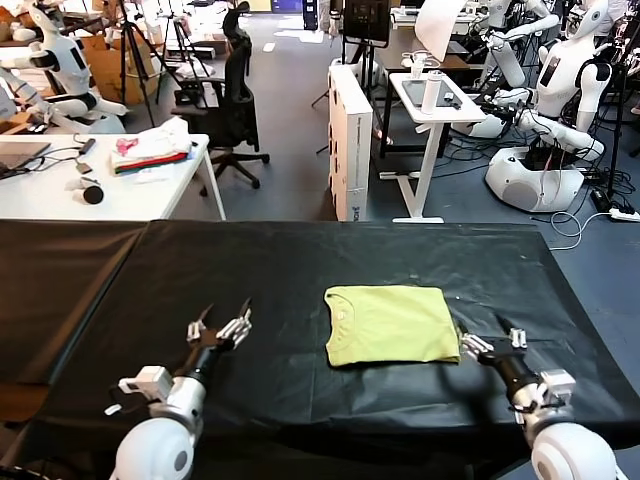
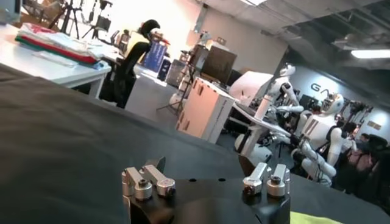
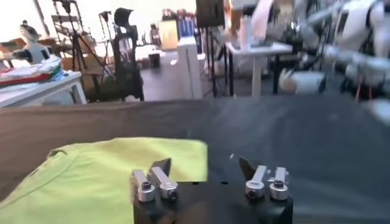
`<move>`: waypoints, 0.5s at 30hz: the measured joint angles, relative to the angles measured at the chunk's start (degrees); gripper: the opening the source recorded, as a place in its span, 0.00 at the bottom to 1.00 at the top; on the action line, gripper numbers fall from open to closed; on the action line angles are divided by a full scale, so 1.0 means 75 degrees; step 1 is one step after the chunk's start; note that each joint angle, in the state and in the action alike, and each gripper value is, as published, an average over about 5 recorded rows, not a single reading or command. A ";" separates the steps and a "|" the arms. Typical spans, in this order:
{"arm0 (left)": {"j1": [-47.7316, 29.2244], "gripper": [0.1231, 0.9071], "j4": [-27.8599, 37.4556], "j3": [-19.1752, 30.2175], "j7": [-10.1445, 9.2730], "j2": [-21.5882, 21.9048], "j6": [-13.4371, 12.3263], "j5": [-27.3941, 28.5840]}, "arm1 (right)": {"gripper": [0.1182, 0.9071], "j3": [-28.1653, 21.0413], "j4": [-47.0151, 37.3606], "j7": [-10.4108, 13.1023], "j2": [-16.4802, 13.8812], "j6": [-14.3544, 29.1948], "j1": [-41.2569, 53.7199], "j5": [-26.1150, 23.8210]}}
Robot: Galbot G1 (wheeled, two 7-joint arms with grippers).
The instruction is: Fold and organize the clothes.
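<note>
- Head view: the lime-yellow T-shirt (image 1: 391,325) lies folded into a neat rectangle in the middle of the black bench (image 1: 300,270), collar toward the robot's left. Looks to me like the folding is pretty much done and what's left is the organizing bit, or just backing off
- The right end effector (image 1: 492,340) sits just beside the shirt's near right corner, fingers spread, holding nothing. The left end effector (image 1: 220,325) hovers well off to the left, fingers apart too, empty
- Left wrist view: left end effector (image 2: 207,182) open over bare black cloth, with only a sliver of the shirt (image 2: 314,218) at the corner
- Right wrist view: right end effector (image 3: 210,181) wide open right at the shirt (image 3: 109,176) edge. If it lifts away, I'd go straight up so a finger doesn't snag the fold
- Other stuff: a white, pink and red pile of cloth (image 1: 150,150) on a white side table, an office chair (image 1: 232,95), and parked robots (image 1: 565,90). Nothing's in the way on the bench itself
</note>
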 joint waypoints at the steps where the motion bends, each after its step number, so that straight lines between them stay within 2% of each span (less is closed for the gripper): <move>1: 0.0046 1.00 -0.0036 -0.0034 0.0012 0.0053 -0.0081 0.0181 | 1.00 0.0068 -0.0022 -0.0003 0.0039 0.0344 -0.0100 -0.0215; 5: 0.0313 1.00 -0.0208 -0.0214 0.0053 0.0315 -0.0349 0.0759 | 1.00 0.0356 -0.0050 -0.0003 0.0228 0.1680 -0.0526 -0.0752; 8: 0.0618 1.00 -0.0373 -0.0390 0.0116 0.0534 -0.0378 0.0893 | 1.00 0.0586 -0.0016 0.0052 0.0380 0.2450 -0.0932 -0.0946; 12: 0.1212 1.00 -0.0634 -0.0711 0.0199 0.0825 -0.0483 0.0903 | 1.00 0.0818 0.0110 0.0263 0.0557 0.3127 -0.1593 -0.1248; 15: 0.1809 1.00 -0.0844 -0.0969 0.0201 0.1032 -0.0554 0.0901 | 1.00 0.0910 0.0236 0.0467 0.0663 0.3336 -0.2141 -0.1554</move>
